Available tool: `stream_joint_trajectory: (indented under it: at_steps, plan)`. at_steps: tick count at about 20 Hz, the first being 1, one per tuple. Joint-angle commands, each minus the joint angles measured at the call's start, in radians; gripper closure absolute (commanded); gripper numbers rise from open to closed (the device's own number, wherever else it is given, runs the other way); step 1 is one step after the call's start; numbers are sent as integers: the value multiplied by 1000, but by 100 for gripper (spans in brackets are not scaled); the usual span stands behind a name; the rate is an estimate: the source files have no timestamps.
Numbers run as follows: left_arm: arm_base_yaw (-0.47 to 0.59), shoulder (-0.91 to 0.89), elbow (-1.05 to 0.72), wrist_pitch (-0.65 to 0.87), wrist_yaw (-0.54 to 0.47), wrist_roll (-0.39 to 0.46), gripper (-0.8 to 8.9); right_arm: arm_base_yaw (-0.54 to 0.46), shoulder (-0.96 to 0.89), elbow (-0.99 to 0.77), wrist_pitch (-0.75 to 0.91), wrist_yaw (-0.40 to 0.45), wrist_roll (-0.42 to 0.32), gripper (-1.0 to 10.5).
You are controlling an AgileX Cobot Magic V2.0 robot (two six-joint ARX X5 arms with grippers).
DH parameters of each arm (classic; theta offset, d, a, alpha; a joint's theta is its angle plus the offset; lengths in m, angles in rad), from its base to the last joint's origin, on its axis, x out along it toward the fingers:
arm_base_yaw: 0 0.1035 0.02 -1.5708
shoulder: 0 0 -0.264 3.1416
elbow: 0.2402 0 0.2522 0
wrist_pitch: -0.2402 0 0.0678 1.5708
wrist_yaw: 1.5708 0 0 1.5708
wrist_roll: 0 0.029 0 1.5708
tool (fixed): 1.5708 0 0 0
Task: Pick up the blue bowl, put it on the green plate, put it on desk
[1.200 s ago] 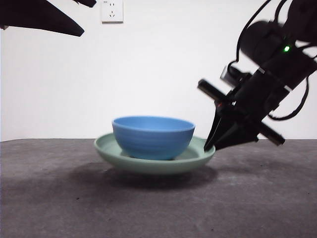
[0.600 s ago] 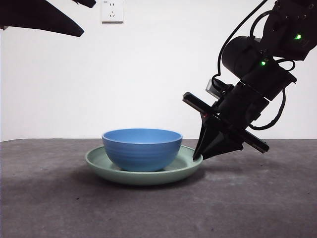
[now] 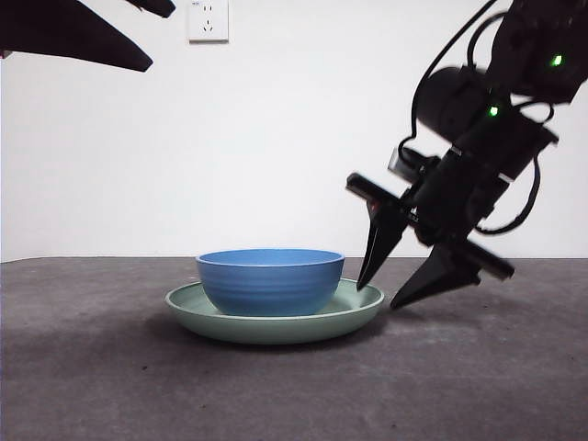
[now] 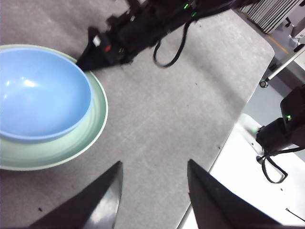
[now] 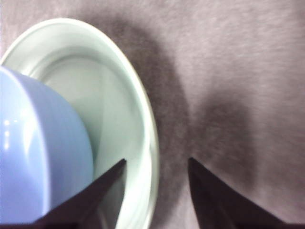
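My right pincer (image 3: 386, 294) is spread wide, empty, straddling the green plate (image 3: 188, 305)'s rim. The plate sits on the desk (image 3: 294, 386) with the blue bowl (image 3: 269, 280) inside. I judge placing done; next, retreat clear. Left pincer (image 4: 152, 198) waits open.

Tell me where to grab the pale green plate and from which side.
Grip the raised rim of the wide, shallow, pale mint-green plate on the side where the right gripper hangs open, one jaw over the rim, one outside. The round, glossy blue bowl fills the plate's middle, so probably only the thin rim is free to pinch. The left gripper waits away, open.
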Motion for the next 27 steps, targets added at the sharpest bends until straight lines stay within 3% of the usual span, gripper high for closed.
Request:
stream_joint_trajectory:
  at_steps: [1, 4, 10, 16, 27]
  plan:
    - [-6, 3, 6, 5, 5, -6, 596, 6, -71, 20, -23, 42, -43, 722]
    - [-6, 3, 6, 8, 4, -6, 596, 6, -216, 20, -112, 71, -122, 722]
    - [-6, 3, 6, 8, 4, -7, 596, 28, -549, 20, -331, 43, -282, 722]
    - [-6, 3, 6, 6, 4, -9, 596, 111, -768, 16, -623, 30, -383, 722]
    - [-6, 3, 6, 0, 4, -25, 596, 228, -851, -68, -680, 8, -389, 722]
